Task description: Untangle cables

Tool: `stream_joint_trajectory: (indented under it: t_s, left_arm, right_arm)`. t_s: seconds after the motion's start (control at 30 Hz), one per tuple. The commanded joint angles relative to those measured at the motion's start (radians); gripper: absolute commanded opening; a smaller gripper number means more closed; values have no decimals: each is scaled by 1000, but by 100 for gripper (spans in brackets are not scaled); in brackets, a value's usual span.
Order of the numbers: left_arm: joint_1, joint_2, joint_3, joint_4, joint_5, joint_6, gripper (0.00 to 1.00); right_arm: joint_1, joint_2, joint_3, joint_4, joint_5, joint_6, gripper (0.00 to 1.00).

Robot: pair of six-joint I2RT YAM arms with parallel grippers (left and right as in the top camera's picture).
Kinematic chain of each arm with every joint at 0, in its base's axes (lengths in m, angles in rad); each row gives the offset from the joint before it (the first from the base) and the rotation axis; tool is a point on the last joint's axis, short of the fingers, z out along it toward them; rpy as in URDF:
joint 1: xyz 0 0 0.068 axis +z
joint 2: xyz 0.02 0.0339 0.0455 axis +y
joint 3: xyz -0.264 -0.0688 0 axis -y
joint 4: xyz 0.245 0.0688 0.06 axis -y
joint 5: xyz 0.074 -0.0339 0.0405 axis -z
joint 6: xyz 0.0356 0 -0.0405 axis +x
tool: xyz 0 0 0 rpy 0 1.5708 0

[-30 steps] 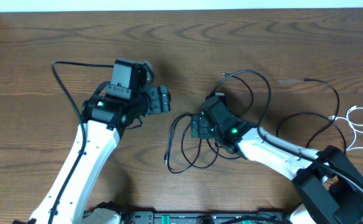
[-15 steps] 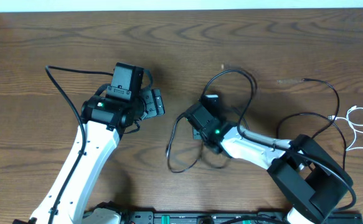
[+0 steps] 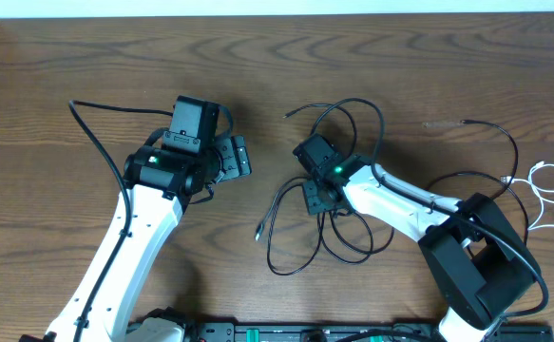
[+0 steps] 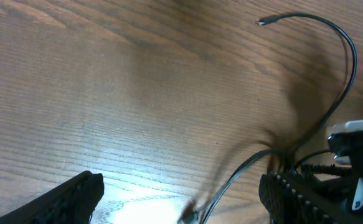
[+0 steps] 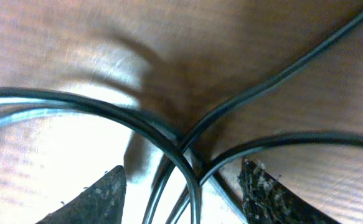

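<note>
Cables (image 5: 182, 142) are lying crossed on the surface (image 3: 400, 57); the right tool (image 5: 181, 183) is straddling them, fingers apart, seemingly ungripped; the left tool (image 4: 181, 196) is hovering, spread wide.

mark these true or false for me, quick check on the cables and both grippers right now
1. The left gripper has its jaws open and grips nothing. True.
2. The white cable runs through the middle of the black tangle. False: it lies at the right edge of the table, apart from the tangle.
3. The right gripper sits over the black cables, which cross between its jaws. True.
4. The table is bare metal. False: it is dark brown wood grain.
</note>
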Motion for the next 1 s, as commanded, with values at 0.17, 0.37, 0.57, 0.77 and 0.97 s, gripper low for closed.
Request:
stream_joint_trajectory:
  t_s: [0.17, 0.37, 0.57, 0.77, 0.97]
  left_arm:
    - [5, 10, -14, -7, -17, -4, 86]
    - [5, 10, -14, -25, -17, -5, 86]
    - [5, 10, -14, -25, -17, -5, 87]
    - [5, 10, -14, -25, -17, -4, 98]
    - [5, 10, -14, -25, -17, -4, 98]
  right_arm:
    - [-3, 42, -29, -35, -94, -76, 51]
    - [-3, 42, -29, -52, -98, -73, 53]
    - [-3, 42, -29, 10, -78, -74, 86]
    - [1, 42, -31, 45, -31, -74, 85]
    - [29, 42, -60, 42, 27, -110, 80]
